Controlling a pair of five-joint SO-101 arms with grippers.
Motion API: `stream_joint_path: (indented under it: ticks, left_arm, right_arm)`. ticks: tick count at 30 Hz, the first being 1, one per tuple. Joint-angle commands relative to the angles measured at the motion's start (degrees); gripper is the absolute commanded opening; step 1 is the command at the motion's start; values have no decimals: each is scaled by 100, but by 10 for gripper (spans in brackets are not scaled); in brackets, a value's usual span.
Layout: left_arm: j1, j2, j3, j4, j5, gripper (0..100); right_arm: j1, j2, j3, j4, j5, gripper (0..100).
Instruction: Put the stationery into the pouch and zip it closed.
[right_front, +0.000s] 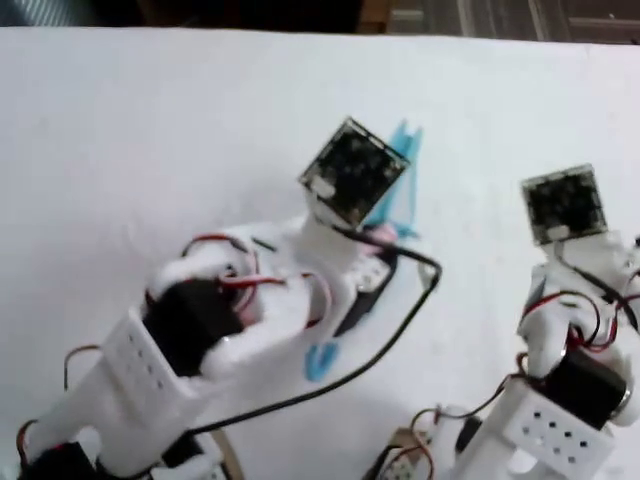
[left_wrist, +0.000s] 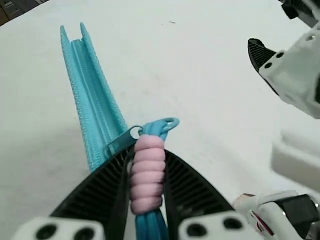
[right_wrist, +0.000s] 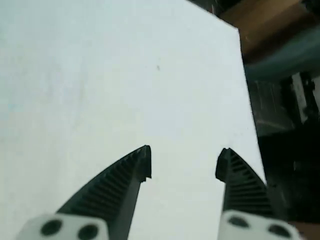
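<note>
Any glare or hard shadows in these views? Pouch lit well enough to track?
High view: even light, no hot spot on the white table, faint shadow by the left arm, which covers most of the pouch. Left wrist view: pouch and pink zipper pull in the left gripper evenly lit, no glare. Right wrist view: table plain white past the open right gripper, dark room beyond.

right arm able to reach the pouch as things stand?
Probably, at its far end only. The right gripper is open over bare table beside the pouch, but the left gripper, shut on the pink pull, covers the rest.
</note>
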Motion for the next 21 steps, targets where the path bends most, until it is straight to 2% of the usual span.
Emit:
stream_joint_path:
  ticks: [1, 5, 8, 14, 17, 21]
  left_arm:
    - [9, -299, -22, 264, -202, 22]
    - [-527, -484, -22, 501, -229, 22]
    - [-862, -615, -22, 536, -703, 22]
    - [-985, -905, -22, 1046, -1477, 22]
    - [-976, -958, -40, 1064, -1468, 22]
    - [-949, -958, -57, 1064, -1459, 22]
  right_arm:
    - [242, -31, 273, -127, -448, 216]
    - [171, -13, 360, -127, -1732, 217]
    - [-198, -31, 378, -110, -2866, 217]
    - [-1745, -40, -149, -127, -5169, 217]
    - [-2571, 13, -747, -145, -6312, 218]
    - [-3486, 13, -1442, -558, -7226, 216]
